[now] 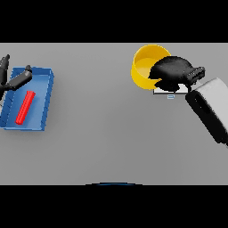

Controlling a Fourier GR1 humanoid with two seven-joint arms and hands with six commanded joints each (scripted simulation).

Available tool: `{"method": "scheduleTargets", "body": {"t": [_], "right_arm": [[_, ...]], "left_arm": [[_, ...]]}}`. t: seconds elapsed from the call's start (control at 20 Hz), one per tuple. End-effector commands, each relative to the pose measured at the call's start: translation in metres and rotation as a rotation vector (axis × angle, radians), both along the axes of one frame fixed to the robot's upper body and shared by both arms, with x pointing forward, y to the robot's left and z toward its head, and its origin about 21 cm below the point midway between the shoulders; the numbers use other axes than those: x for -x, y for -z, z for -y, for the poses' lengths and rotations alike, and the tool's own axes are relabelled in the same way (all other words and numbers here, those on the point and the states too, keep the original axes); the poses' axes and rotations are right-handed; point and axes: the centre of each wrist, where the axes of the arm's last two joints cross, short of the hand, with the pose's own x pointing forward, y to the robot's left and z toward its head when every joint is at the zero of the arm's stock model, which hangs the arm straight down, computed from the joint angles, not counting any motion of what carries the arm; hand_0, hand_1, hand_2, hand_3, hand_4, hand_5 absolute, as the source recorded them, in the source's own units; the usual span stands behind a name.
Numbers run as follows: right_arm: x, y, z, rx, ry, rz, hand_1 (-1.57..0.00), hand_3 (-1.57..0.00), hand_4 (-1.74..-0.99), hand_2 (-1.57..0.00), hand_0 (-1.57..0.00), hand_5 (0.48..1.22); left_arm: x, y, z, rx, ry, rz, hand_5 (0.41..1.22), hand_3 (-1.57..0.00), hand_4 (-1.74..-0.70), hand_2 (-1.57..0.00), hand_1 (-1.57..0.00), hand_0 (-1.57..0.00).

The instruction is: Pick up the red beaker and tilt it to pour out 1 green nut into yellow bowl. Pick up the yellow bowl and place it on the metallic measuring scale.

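As the right hand (173, 71) curls on the yellow bowl (147, 62) rim at 4 o'clock, it seems light, stiff, perhaps slippery; the left hand (13, 78) lies spread.

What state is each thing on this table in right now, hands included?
Round yellow bowl: upright, gripped at its right rim, partly over the scale.
Flat metallic measuring scale: mostly hidden under the right hand.
Dark right hand: curled round the bowl's rim.
Shallow blue rectangular tray: flat on the table at far left.
Red stick-shaped object: lying inside the tray.
Dark left hand: open, fingers straight, at the tray's upper left corner.
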Motion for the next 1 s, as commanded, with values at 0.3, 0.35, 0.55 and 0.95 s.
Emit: {"method": "scheduleTargets", "body": {"t": [0.3,0.35,0.55,0.95], "right_arm": [[-0.027,0.017,0.042,-0.031,0.157,-0.017,-1.57,-1.18,-1.72,-1.57,-1.57,1.221],[-0.029,0.02,0.048,-0.031,0.174,-0.008,-1.57,-1.17,-1.72,-1.57,-1.57,1.221],[-0.041,0.035,0.064,-0.024,0.248,-0.025,-1.57,-1.23,-1.722,-1.57,-1.57,1.221],[-0.055,0.069,0.068,-0.032,0.306,-0.04,-1.52,-1.48,-1.727,-1.56,-1.57,1.221]], "left_arm": [[0.006,0.001,0.002,-0.002,-0.023,-0.016,0.769,0.0,-0.83,0.0,0.0,0.0],[0.004,0.001,-0.002,-0.01,-0.036,-0.023,0.773,0.0,-0.83,0.0,0.0,0.0],[0.005,-0.004,-0.006,-0.008,-0.041,-0.024,0.763,0.0,-0.82,0.0,0.0,0.0],[0.003,-0.003,-0.005,-0.013,-0.032,-0.026,0.733,0.0,-0.8,0.0,0.0,0.0]]}}
